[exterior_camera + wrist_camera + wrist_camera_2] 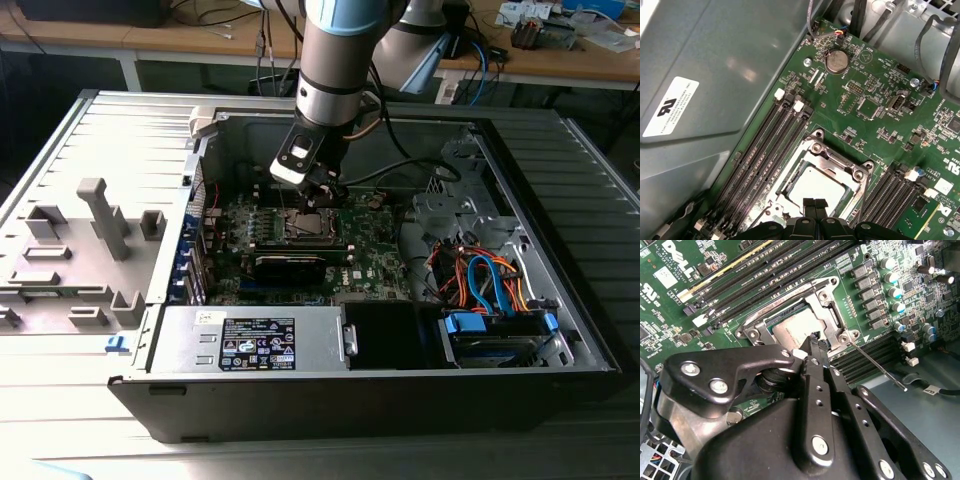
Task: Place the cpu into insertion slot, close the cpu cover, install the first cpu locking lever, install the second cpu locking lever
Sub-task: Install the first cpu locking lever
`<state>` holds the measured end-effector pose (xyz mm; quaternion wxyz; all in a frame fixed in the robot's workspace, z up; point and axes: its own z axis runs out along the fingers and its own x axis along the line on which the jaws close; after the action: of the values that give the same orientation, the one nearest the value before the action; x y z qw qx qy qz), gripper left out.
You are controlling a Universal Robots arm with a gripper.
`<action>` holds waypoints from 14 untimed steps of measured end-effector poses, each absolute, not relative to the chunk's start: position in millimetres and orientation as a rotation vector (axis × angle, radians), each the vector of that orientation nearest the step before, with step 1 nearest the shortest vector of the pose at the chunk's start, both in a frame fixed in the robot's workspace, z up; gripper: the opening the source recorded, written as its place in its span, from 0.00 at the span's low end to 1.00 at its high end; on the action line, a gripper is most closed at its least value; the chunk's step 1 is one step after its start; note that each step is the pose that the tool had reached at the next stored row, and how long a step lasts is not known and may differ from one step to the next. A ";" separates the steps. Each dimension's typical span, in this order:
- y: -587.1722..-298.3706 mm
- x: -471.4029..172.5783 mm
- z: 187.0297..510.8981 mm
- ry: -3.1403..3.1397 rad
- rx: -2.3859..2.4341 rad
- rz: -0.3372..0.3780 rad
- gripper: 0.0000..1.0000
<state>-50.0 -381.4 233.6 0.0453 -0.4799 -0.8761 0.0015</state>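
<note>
The cpu [816, 187] is showing a silvery-grey face, the cpu cover [834, 160] is gleaming silver, the board [875, 127] is showing green, the hand [815, 341] black.

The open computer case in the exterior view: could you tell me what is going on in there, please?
A robot arm holds its hand low over the green board inside the case. The cpu sits in the insertion slot, and the cpu cover lies flat around it. The hand is shut and empty, its tips at the cpu's edge. One thin locking lever sticks out from the cover's corner.
</note>
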 end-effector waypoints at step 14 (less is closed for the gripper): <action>-381.4 -50.0 233.9 -2.700 -1.420 0.005 0.11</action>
<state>-50.0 -381.4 233.9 0.0457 -0.4650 -0.8841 0.0015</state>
